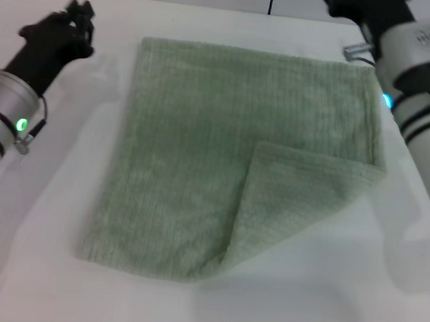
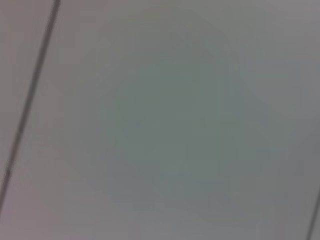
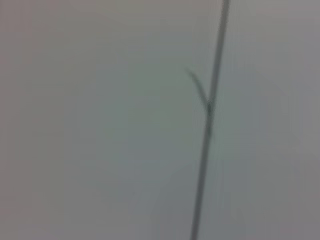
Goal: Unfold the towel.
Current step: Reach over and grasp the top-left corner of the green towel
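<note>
The pale green towel (image 1: 200, 159) lies flat in the middle of the white table (image 1: 324, 293) in the head view. Its near right corner (image 1: 303, 192) is folded over onto the cloth as a triangular flap. My left gripper (image 1: 75, 20) hangs to the left of the towel's far left corner, apart from it. My right gripper (image 1: 350, 3) is beyond the far right corner, partly cut off by the picture's edge. Neither touches the towel. Both wrist views show only a plain grey surface with a dark seam line.
The table's far edge (image 1: 214, 7) runs just behind the towel, with a pale wall behind it. The thick white right arm (image 1: 428, 82) hangs over the table beside the towel's right edge. Bare tabletop surrounds the towel.
</note>
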Motion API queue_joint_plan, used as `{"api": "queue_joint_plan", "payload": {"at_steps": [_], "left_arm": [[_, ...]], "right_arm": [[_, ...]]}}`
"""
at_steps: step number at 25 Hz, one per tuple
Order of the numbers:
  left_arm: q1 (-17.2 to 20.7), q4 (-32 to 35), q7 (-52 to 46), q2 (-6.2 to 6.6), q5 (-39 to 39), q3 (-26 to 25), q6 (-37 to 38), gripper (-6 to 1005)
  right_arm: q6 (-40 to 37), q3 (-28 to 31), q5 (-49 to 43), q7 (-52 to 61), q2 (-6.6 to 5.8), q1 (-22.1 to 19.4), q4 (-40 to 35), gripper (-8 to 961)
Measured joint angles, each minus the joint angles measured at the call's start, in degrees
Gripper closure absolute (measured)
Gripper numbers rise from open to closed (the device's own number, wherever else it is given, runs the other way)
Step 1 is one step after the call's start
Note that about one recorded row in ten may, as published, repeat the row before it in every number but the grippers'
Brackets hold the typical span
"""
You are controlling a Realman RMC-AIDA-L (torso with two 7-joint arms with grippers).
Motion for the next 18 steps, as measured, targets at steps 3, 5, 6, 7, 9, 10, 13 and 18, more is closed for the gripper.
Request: {"api": "queue_joint_plan", "payload": {"at_steps": [3,5,6,7,9,10,13,18], "left_arm": [[-1.05,-0.02,-1.19,0.07,0.01,1.98,-2.50,718],[-1.70,-0.03,-2.19,0.07,0.03,3.35,-4.21,762],[-1.70,-0.03,-2.19,0.07,0.03,3.35,-4.21,783],[-1.99,-0.03,-2.49,0.04,0.03,3.75,-4.85,805],[-2.52,-0.04,-2.64,-0.06,0.03,4.28,-6.11,857],[-2.84,-0.04,-2.65,-0.10,0.02,4.49,-6.85,886],[-4.20,-0.01,-2.49,-0.19,0.01,5.20,-9.50,975],[-7.18,-0.01,-2.52,-0.35,0.01,5.91,-15.64,975]], "right_arm": [[-1.01,0.25,0.01,0.01,0.00,-1.39,0.03,140],[-1.76,0.34,0.03,0.00,0.00,-2.96,0.64,140],[-1.76,0.34,0.03,0.00,0.00,-2.96,0.64,140],[-1.80,0.40,0.03,-0.01,0.00,-3.28,1.02,140],[-1.71,0.65,0.03,0.01,0.00,-3.59,1.87,140],[-1.08,0.71,0.04,0.04,0.00,-3.74,2.57,140],[-0.46,0.58,0.04,0.04,0.00,-3.78,3.06,140],[2.15,0.43,-0.04,0.04,0.00,-3.80,3.03,140]]}}
